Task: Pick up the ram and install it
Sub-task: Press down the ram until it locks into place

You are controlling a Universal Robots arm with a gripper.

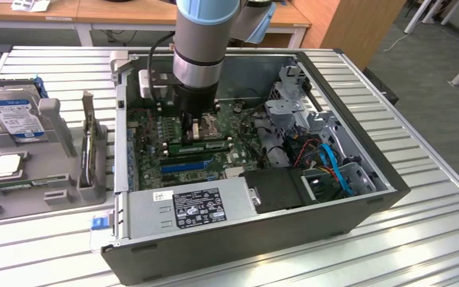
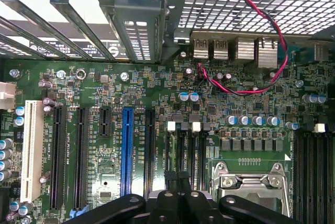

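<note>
The ram, a long narrow green stick, stands on edge in the memory slots of the motherboard inside the open computer case. My gripper reaches straight down from the arm and ends right above the stick's left part in the exterior view; I cannot tell whether they touch. In the wrist view the gripper is shut, its black fingers pressed together over the black memory slots beside the processor socket. Nothing shows between the fingers.
The case wall and drive cage crowd the arm on the exterior view's right, and the power supply sits in front. A grey tray holds a hard drive, a silver chip, an upright card and a narrow green strip.
</note>
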